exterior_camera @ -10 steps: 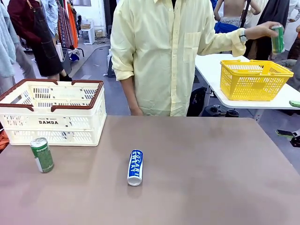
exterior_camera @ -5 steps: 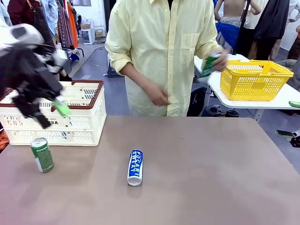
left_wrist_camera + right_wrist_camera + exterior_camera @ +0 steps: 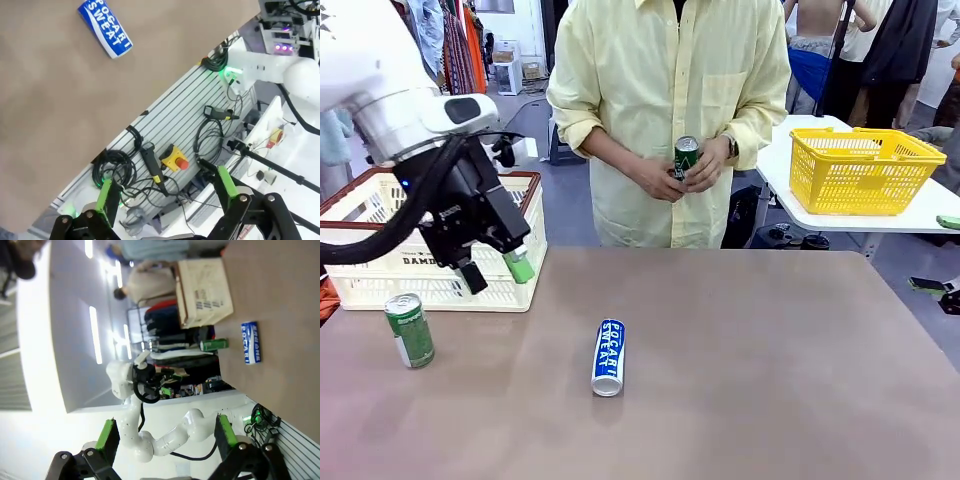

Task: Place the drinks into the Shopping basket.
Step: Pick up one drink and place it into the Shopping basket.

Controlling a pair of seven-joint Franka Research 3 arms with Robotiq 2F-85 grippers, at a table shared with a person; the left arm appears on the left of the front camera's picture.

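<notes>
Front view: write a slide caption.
Open left gripper near the Shopping basket; green can and blue can on the table; person holds third can.

Blue can [image 3: 607, 357] lying, green can [image 3: 410, 330] upright by cream basket [image 3: 370, 290], second can [image 3: 687, 157] hand-held

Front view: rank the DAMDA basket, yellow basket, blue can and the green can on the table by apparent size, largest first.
1. DAMDA basket, even partly hidden.
2. Yellow basket, farther off, so true size unsure.
3. Blue can and green can: look alike, not ranked.
</notes>
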